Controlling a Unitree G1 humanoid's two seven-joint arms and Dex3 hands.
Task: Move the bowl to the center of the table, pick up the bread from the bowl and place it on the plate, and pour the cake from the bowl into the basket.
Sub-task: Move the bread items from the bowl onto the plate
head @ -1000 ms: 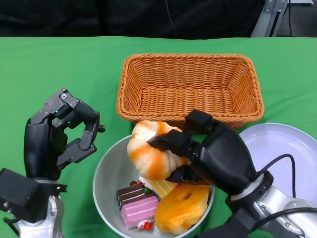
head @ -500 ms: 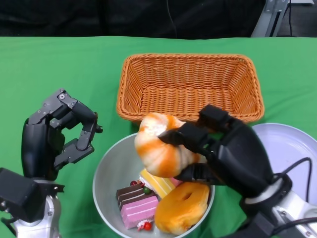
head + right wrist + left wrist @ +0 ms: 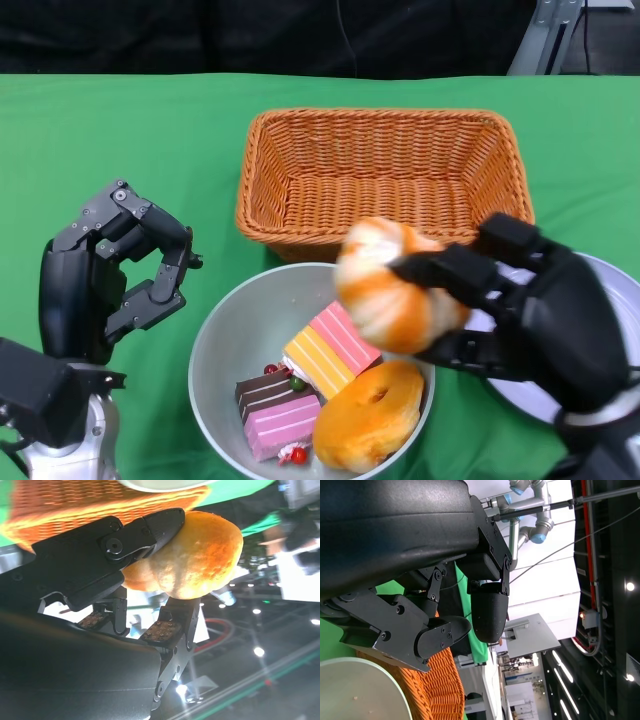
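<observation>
Woven wicker basket [image 3: 385,172] sits rough on the matt green cloth tabletop [image 3: 120,130], beside a smooth, satin-grey bowl [image 3: 228,340] and glossy bread [image 3: 385,285].

The woven brown wicker basket [image 3: 385,175] stands just behind the round grey bowl [image 3: 232,340], blocking the way back. The pale lavender round plate [image 3: 590,290] sits beside the bowl. Bare green worktop [image 3: 120,130] lies open far left.
</observation>
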